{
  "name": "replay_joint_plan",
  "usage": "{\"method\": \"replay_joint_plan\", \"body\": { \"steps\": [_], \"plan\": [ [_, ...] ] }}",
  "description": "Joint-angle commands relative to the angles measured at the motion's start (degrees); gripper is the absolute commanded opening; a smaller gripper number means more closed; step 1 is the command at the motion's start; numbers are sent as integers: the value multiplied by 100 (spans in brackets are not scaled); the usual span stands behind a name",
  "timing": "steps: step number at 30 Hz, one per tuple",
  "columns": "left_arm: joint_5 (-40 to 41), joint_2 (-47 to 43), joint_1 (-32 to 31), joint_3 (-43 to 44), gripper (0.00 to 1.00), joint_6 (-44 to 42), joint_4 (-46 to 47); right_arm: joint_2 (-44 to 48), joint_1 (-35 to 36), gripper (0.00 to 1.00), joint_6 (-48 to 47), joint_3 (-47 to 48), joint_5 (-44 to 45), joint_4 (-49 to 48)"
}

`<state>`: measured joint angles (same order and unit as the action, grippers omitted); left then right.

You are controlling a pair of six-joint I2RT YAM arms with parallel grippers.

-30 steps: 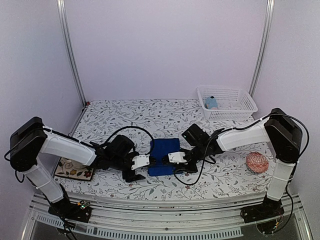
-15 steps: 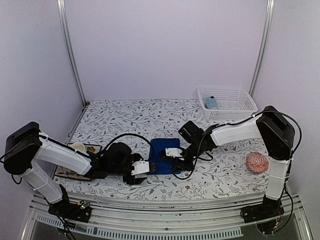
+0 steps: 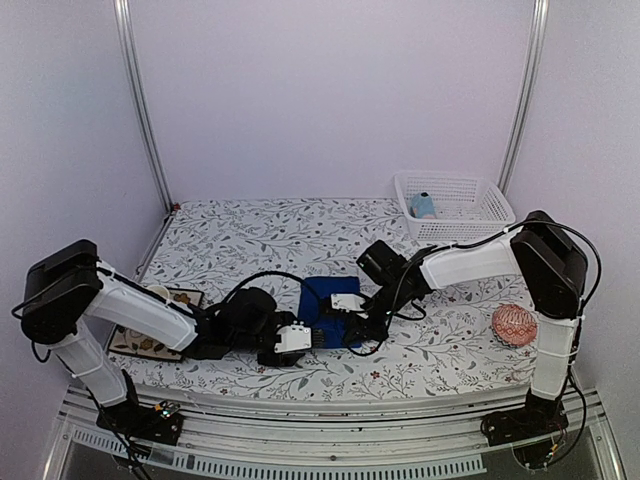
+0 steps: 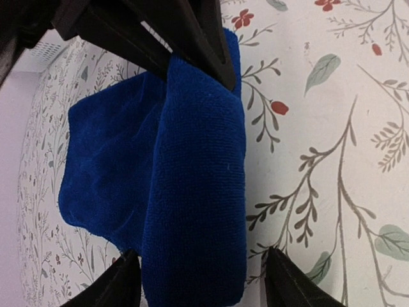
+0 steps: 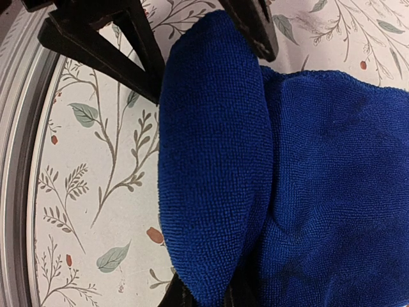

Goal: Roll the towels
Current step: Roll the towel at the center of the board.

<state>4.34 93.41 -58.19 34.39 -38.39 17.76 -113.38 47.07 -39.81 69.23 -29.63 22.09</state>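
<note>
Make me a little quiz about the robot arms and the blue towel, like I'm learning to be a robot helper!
1. Pick one: which gripper pinches the rolled edge of the royal-blue towel? A the left one, B the right one, C neither.
2. True or false: the white basket stands at the far right of the table.
3. Fill in: the round thing near the right arm's base is a pink-red ____.
Key: 1 B, the right gripper. 2 true. 3 bowl.
</note>
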Motion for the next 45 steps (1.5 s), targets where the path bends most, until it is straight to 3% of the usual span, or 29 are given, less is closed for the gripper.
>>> {"method": "replay_joint_plan", "body": {
  "steps": [1, 3, 6, 10, 14, 19, 25, 40, 45],
  "plan": [
    [193, 359, -84, 312, 63, -89, 174, -324, -53, 8, 66, -42, 168, 463],
    [236, 423, -86, 353, 57, -114, 191, -324, -52, 8, 55, -42, 166, 461],
    [150, 454, -78, 372, 39, -159, 134, -325, -74, 8, 44, -41, 183, 455],
    [-164, 408, -70, 382, 0, -187, -142, -318, -131, 10, 44, -41, 168, 448],
    [-533, 401, -37, 476, 0, -135, -433, -207, -204, 16, 29, -41, 166, 439],
    [-1077, 425, 122, 769, 0, -62, -1064, 357, -271, 39, -201, -449, 331, 82],
    [-1931, 633, 528, 1329, 0, 120, -1860, 1106, -292, 49, -530, -1101, 650, -707],
    [-3681, 1858, 1336, 2971, 0, 714, -3738, 2260, -53, 57, -1471, -2424, 1670, -2585],
    [-3723, 2165, 1375, 3119, 0, 1163, -4174, 2220, 11, 58, -1652, -2440, 1645, -2635]
  ]
}}
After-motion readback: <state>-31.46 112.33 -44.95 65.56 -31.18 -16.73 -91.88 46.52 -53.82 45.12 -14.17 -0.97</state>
